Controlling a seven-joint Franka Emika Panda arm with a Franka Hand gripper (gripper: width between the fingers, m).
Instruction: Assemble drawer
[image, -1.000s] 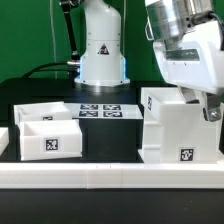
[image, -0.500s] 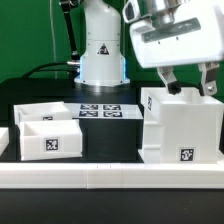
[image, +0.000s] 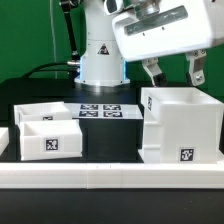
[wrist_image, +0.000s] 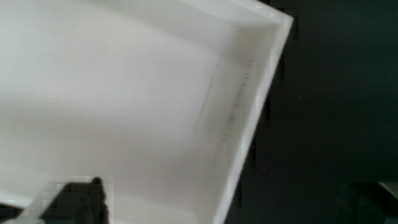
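Observation:
The drawer's large hollow white case (image: 180, 125) stands on the black table at the exterior view's right, with a tag low on its front. Two small shallow trays sit at the left, one behind (image: 45, 112) and one in front (image: 48, 140) showing a tag. My gripper (image: 175, 73) hovers just above the case's top rim, open and empty, with both dark fingers apart. In the wrist view the case's white wall and edge (wrist_image: 143, 100) fill the left part of the frame below my gripper (wrist_image: 231, 202). One dark fingertip (wrist_image: 75, 200) shows over the white surface.
The marker board (image: 105, 110) lies flat to the right of the trays, in front of the robot's white base (image: 103, 55). A long low white rail (image: 110, 176) runs along the table's front edge. Black cables lie at the back left.
My gripper has risen from beside the case's right side and moved to the exterior view's left, above the rim. The case and the trays have not moved.

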